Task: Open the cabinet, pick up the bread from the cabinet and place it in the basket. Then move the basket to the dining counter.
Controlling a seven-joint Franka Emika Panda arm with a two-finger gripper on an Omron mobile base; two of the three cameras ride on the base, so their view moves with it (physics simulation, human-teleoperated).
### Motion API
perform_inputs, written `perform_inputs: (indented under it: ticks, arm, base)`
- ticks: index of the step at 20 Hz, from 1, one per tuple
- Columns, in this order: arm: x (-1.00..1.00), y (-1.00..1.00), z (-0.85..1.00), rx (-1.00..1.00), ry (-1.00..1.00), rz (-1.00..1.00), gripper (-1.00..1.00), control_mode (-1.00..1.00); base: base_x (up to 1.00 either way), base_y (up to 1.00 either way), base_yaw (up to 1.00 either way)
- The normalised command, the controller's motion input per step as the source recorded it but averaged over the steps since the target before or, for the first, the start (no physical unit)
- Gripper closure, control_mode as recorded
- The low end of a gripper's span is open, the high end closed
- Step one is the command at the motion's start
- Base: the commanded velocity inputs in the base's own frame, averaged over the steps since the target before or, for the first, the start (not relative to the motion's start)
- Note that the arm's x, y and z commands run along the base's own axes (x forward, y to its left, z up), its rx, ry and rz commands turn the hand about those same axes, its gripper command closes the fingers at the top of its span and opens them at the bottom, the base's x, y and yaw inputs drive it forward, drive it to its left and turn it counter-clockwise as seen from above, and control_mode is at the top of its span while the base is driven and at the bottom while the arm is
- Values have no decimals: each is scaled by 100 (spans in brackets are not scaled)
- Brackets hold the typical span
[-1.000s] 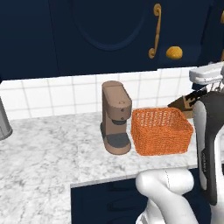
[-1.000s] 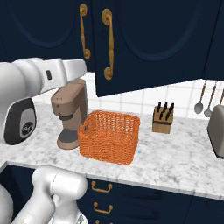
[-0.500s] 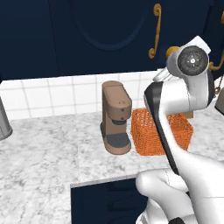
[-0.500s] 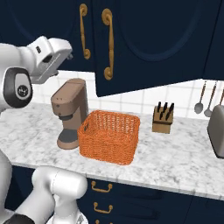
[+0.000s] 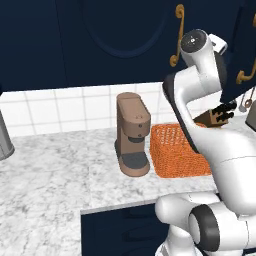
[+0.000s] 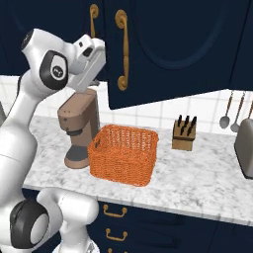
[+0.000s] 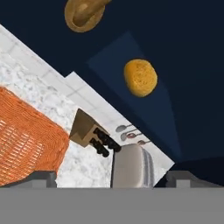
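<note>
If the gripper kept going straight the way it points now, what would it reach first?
Most likely the bread, the golden lump on the shelf of the open cabinet, which sits nearly dead ahead of the open gripper in the hand view. Nothing seems to stand between them, though depth is hard to judge.

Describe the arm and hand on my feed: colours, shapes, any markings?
The arm is glossy white, built of rounded tubular links, with dark grey discs capping the joints, one bearing a small pale emblem. The hand is a white blocky housing with dark insets. No loose cables are visible.
</note>
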Motion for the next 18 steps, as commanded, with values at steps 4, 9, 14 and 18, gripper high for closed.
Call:
perform_inputs:
  ticks: [4, 9, 14, 18]
  arm:
    - [15, -81, -23, -4, 7, -14, -100, -100]
    - [-83, -94, 0, 0, -12, -16, -100, -100]
    - [-95, -75, 0, 9, -22, -16, -100, -100]
    - [-61, -99, 0, 22, -28, -22, -100, -100]
  base:
    - [0, 0, 0]
    - [0, 0, 0]
    - [0, 0, 0]
    - [0, 0, 0]
